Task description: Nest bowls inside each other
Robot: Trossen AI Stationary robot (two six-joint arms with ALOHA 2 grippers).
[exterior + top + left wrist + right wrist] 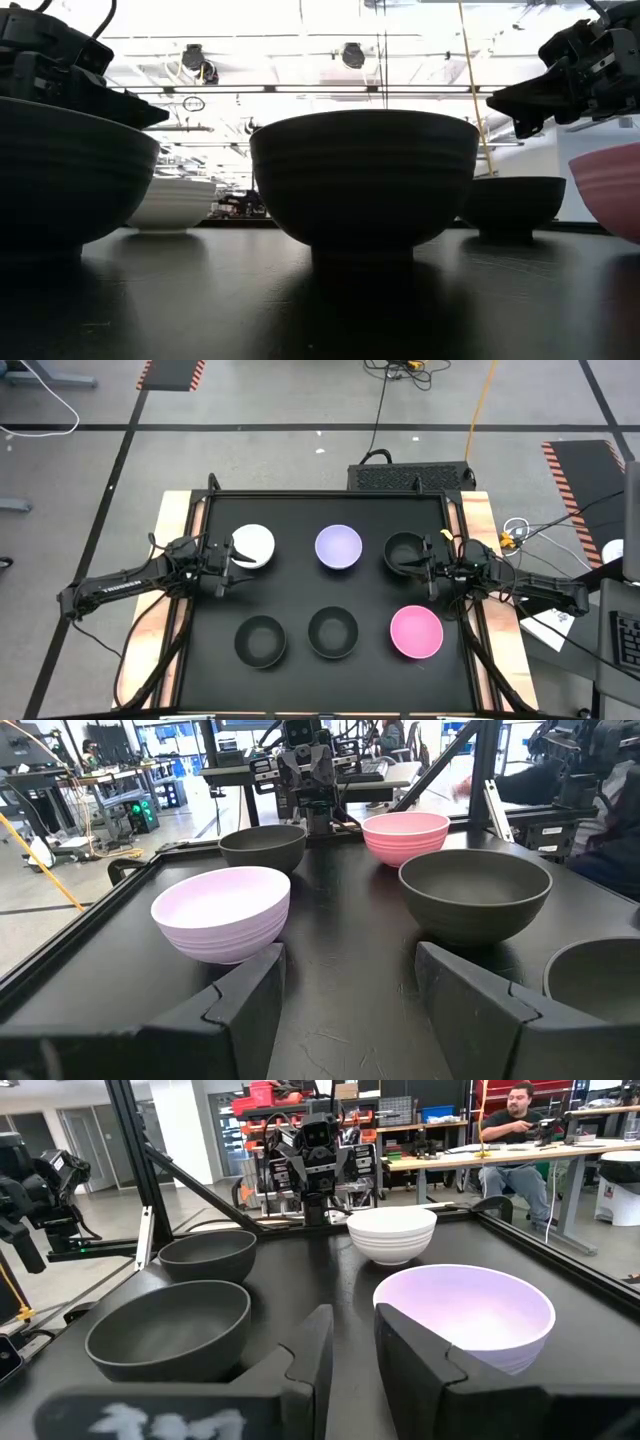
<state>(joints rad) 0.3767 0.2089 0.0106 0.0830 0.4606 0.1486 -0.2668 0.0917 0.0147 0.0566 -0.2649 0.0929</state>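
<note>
Six bowls sit apart on the black table (200, 660), two rows of three, none nested yet. Far row: white bowl (252, 546), lavender bowl (338, 547), black bowl (405, 553). Near row: black bowl (260, 639), black bowl (332, 632), pink bowl (416, 632).

Left gripper (222, 563) hovers at the white bowl's outer side, fingers spread fairly wide, nothing between them; its wrist view shows the two fingers parted with bare table in the gap. Right gripper (432, 572) hovers by the far-row black bowl's rim, fingers only a narrow gap apart, empty; in its wrist view the lavender bowl (465, 1318) lies just ahead and the white bowl (391, 1232) farther off.

Handling, judged: thin-walled plastic, so light and stiff, not fragile, but smooth and likely slippery. Light weight means a bowl can skate or tip if nudged from the side. Ribbed outer bands on the lavender bowl (222, 913) may help grip a little. Best hold looks like pinching the rim, one finger inside and one outside the wall, then lifting straight up. Small foot under each bowl, so a nested bowl should seat centred if dropped in level.
</note>
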